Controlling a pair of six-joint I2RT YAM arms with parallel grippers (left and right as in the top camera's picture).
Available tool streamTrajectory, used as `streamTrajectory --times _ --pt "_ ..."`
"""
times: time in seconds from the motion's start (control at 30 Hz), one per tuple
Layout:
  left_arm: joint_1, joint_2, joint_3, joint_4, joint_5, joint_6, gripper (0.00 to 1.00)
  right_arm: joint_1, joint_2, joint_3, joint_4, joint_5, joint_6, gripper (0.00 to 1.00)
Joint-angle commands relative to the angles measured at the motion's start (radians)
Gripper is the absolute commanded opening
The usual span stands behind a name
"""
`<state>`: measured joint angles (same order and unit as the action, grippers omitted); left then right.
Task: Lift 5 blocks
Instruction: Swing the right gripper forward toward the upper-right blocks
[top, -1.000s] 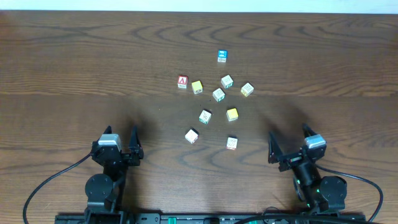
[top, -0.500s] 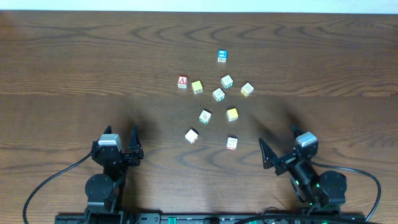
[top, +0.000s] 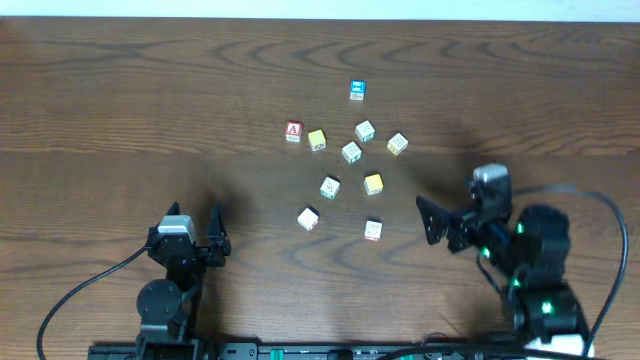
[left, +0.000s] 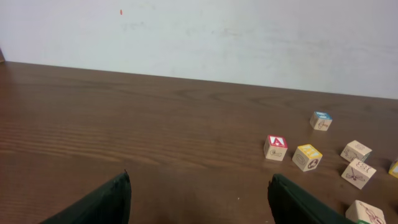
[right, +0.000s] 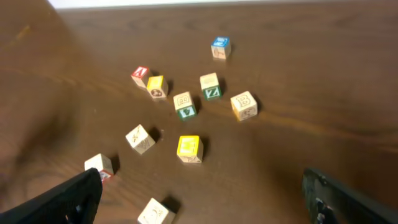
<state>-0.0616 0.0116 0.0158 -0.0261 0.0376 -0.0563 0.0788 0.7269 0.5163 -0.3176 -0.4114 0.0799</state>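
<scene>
1. The eight small wooden alphabet blocks (top: 373, 184), two yellow-faced and six whitish with reddish, yellow or teal marks, lie loose on the dark brown wooden table (top: 120, 100) ahead of the right claw (top: 430, 222). The nearest, a whitish cube with a reddish mark (top: 373, 230), sits just beyond its fingertips.
2. The right claw is spread wide and holds nothing. The left claw (top: 193, 212) is likewise released and empty, with the blocks well ahead and to its right.
3. This looks like the approach to a first pick, with no block raised. The next move calls for straddling that nearest cube, closing, then lifting.
4. Nothing crowds the nearest cube. Beyond it the scatter tightens, so wide fingers could nudge neighbours. Farthest off sit a blue-faced wooden cube (top: 357, 90) and a red wooden cube marked "A" (top: 293, 131), neither wanted.
</scene>
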Motion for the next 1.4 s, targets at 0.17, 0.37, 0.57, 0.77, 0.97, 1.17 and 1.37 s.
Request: streamTrajectory --times 0.17,0.37,0.57,0.77,0.97,1.17,1.37 --pt "0.004 -0.008 -0.012 -0.045 -0.031 -0.009 0.71 0.137 0.319 0.315 -0.215 0.146 -0.046 0.99" --pt "0.004 -0.008 -0.012 -0.045 -0.031 -0.009 0.71 0.255 0.505 0.546 -0.447 0.326 -0.032 0.99" --pt "0.004 -0.008 -0.012 -0.045 -0.031 -0.009 0.71 0.29 0.571 0.657 -0.595 0.31 -0.032 0.99" --pt "0.004 -0.008 -0.012 -0.045 -0.031 -0.009 0.71 0.29 0.575 0.646 -0.595 0.245 -0.037 0.99" --pt "0.004 -0.008 -0.012 -0.045 -0.031 -0.009 0.71 0.289 0.615 0.647 -0.494 0.354 -0.008 0.99" --pt "0.004 -0.008 -0.012 -0.045 -0.031 -0.009 0.71 0.287 0.771 0.661 -0.432 0.385 -0.144 0.99" --pt "0.004 -0.008 -0.012 -0.045 -0.031 -0.009 0.71 0.266 0.948 0.77 -0.406 0.385 -0.216 0.99"
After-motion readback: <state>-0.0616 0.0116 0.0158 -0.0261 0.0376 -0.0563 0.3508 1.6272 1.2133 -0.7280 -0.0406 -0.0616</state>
